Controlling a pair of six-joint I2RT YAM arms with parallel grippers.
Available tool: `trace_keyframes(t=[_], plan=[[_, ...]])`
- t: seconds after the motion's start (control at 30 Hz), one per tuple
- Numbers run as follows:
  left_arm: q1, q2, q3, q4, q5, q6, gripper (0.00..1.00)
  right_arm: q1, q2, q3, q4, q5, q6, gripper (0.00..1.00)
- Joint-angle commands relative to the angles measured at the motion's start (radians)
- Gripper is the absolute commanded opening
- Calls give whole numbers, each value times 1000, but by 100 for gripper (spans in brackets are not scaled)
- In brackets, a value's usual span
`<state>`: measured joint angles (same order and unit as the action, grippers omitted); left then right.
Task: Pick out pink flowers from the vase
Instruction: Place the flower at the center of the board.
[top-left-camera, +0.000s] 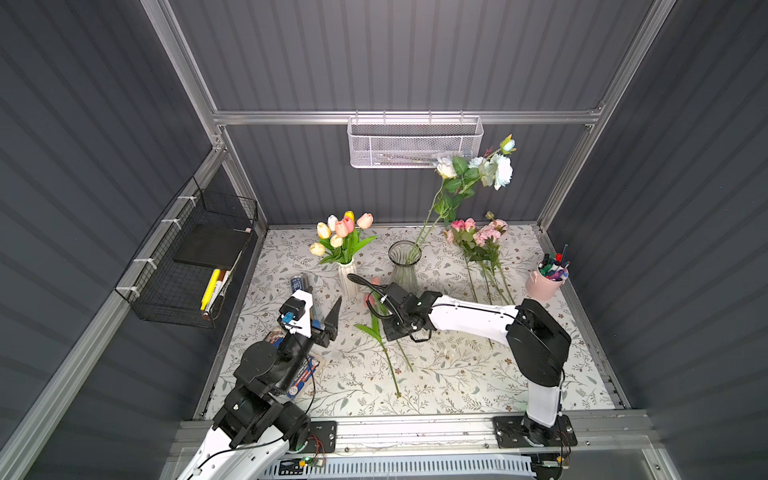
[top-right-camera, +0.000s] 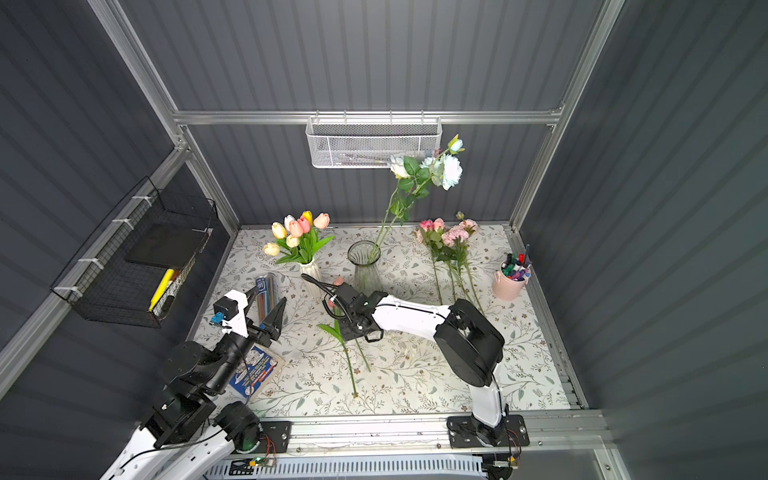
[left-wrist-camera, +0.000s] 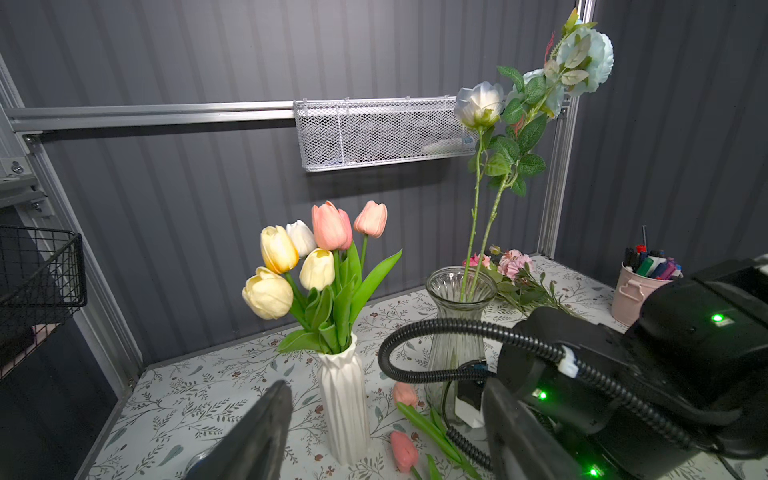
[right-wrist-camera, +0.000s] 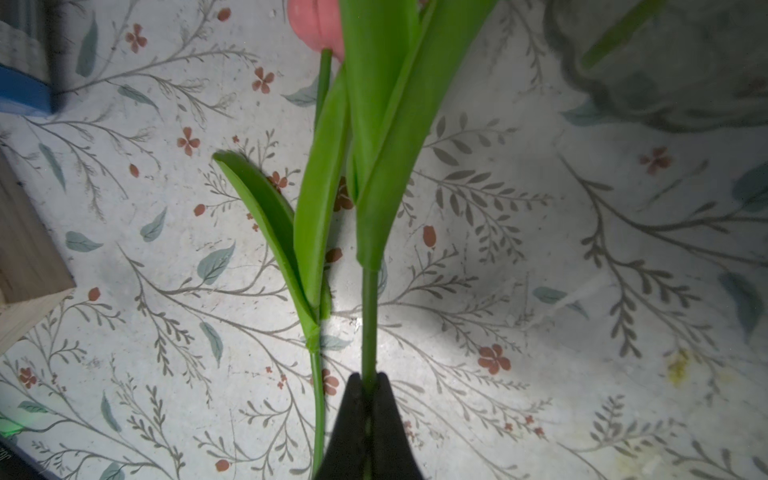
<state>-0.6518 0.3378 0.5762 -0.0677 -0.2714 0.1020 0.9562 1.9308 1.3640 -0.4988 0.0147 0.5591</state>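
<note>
Several pink tulips (left-wrist-camera: 332, 226) stand in the white vase (left-wrist-camera: 343, 399) — nearer your left gripper (top-right-camera: 268, 300), whose jaws gape empty. Your right gripper (right-wrist-camera: 368, 380) is clamped on a tulip stem (right-wrist-camera: 369, 316); its long axis runs straight out from the jaws, beside a second tulip (right-wrist-camera: 318, 395).

The left tool (top-right-camera: 267, 296) hangs wide open, while the right tool (right-wrist-camera: 368, 386), arm outstretched, pinches a pink tulip (right-wrist-camera: 369, 311) by its stem.
</note>
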Motion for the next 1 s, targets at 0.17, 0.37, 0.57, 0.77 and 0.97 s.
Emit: trace_keyframes(t=[0.17,0.37,0.57,0.77,0.97], plan=[[-2,-5,-15,3,15,20,74,-11,47,44,-107,-63,52,0],[-2,-5,-17,13,23,22,74,-13,44,27,-79,-101,58,13],[-1,-9,-19,9,29,20,75,-14,47,25,-62,-158,67,27],[-2,-6,-17,11,35,19,75,-21,-75,-38,-46,-112,83,26],[-2,-13,-16,8,26,18,74,-22,-276,-136,2,-49,34,23]])
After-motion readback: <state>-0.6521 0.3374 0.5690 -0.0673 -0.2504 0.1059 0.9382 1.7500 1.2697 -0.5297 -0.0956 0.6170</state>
